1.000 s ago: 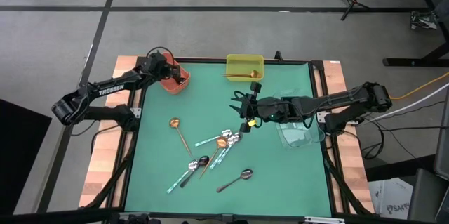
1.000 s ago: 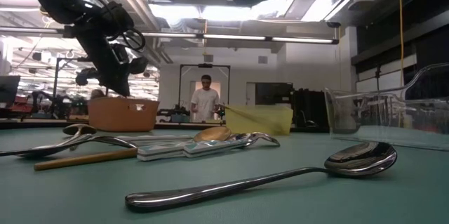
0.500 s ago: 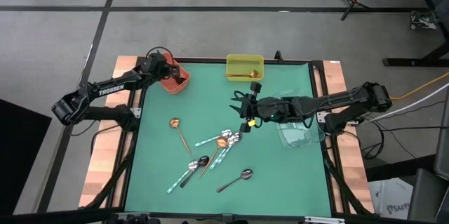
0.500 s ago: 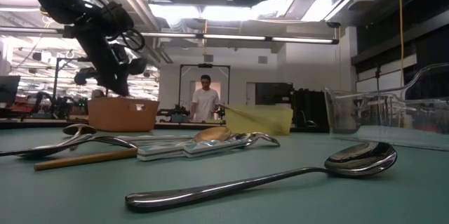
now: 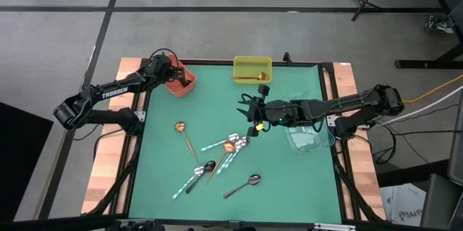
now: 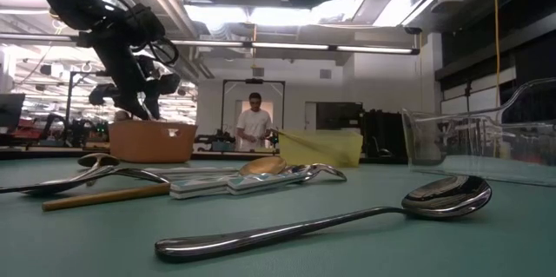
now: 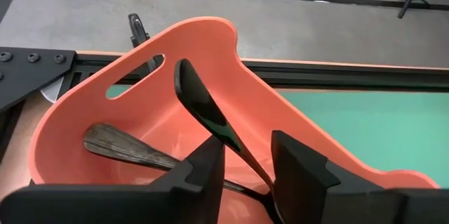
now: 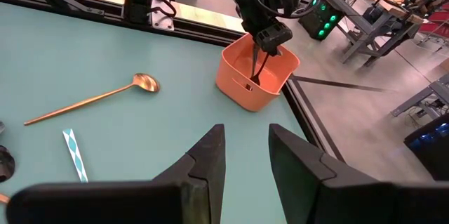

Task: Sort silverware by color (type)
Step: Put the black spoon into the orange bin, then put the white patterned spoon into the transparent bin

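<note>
Sorting spoons by colour: the release step at the orange bin. The green table (image 5: pixel 289 180) carries three bins: a clear bin (image 5: pixel 309 138) at about 3 o'clock, a yellow bin (image 5: pixel 252 69) at 12 o'clock holding one gold spoon (image 5: pixel 249 79), and the orange bin (image 5: pixel 181 80) at about 10 o'clock. The left gripper (image 5: pixel 173 72) hangs over the orange bin with its jaws parted; in the left wrist view a black spoon (image 7: pixel 210 122) stands between the fingers, apparently just let go, though contact cannot be ruled out. Its long axis runs steeply, handle uppermost, bowl down toward the floor, where a second dark spoon (image 7: pixel 130 151) lies flat. The right gripper (image 5: pixel 253 119) waits near table centre, slightly toward 1 o'clock, jaws narrowly apart and empty.

Still unsorted, from centre toward 6 o'clock: a heap of spoons (image 5: pixel 228 148), a long gold spoon (image 5: pixel 187 140) with its bowl toward 11 o'clock and handle toward 5 o'clock, and a silver spoon (image 5: pixel 243 185) lying from 7 to 1 o'clock, bowl at 1. The next move likely calls for lifting the left gripper straight clear of the bin without snagging the leaning spoon, then reaching for another dark spoon in the heap.
</note>
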